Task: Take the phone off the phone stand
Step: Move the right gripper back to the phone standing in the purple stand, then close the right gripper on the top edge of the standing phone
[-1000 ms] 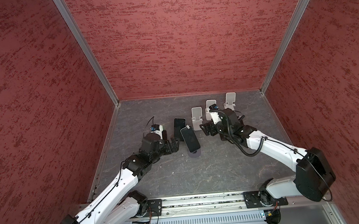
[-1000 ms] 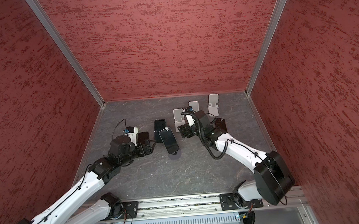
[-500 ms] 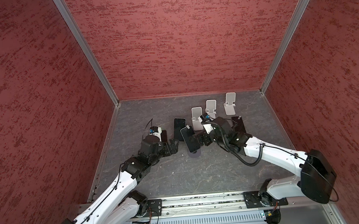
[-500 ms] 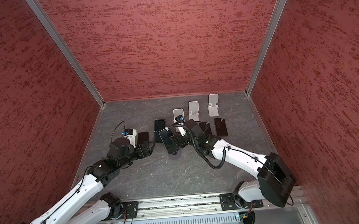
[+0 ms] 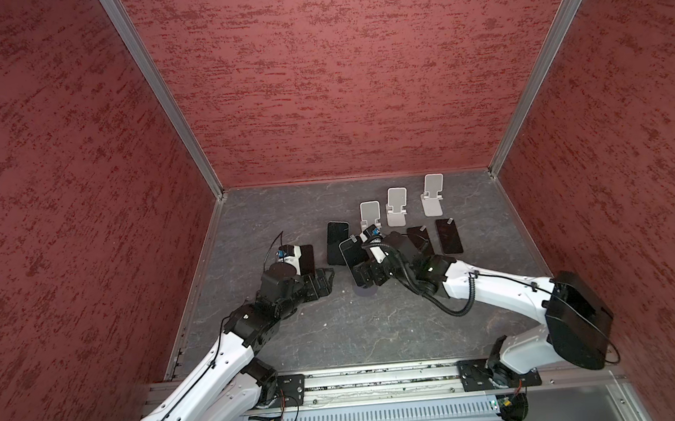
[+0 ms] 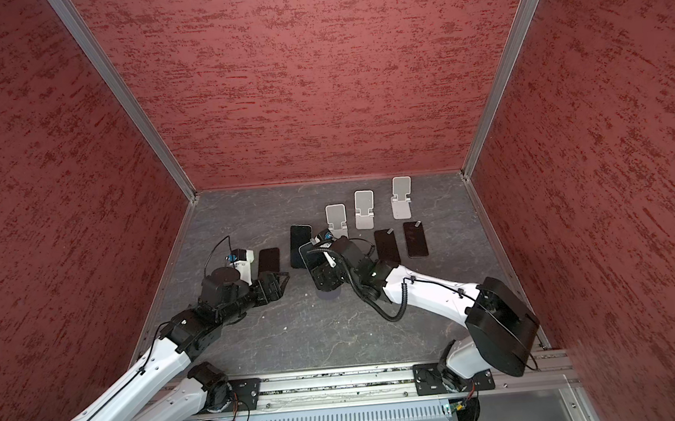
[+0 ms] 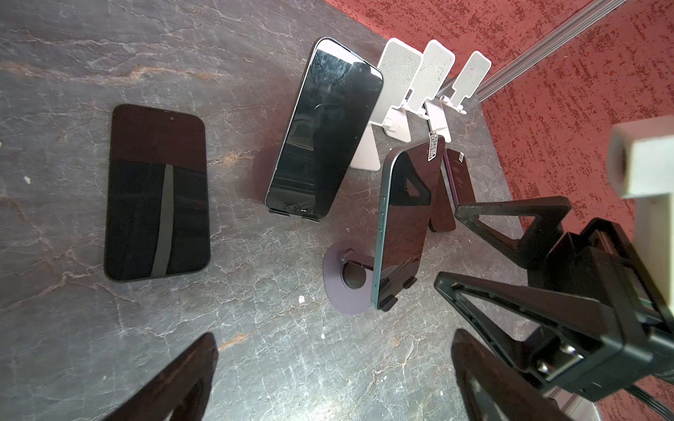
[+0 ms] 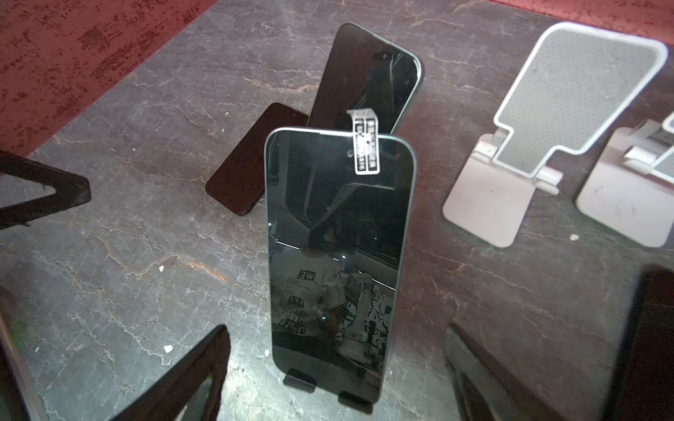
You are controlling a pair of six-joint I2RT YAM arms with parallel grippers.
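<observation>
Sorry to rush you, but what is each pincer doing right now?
Left pincer: open, holding nothing.
Right pincer: open, jaws either side of the propped phone, not gripping it.

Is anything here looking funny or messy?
Yes. The phone propped on the dark stand has a white sticker tab folded over its top edge, like leftover packaging. A few small white crumbs also lie on the grey table.

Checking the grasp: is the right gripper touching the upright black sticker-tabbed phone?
Apart: the right wrist view shows grey table between the phone and both right gripper fingers.
</observation>
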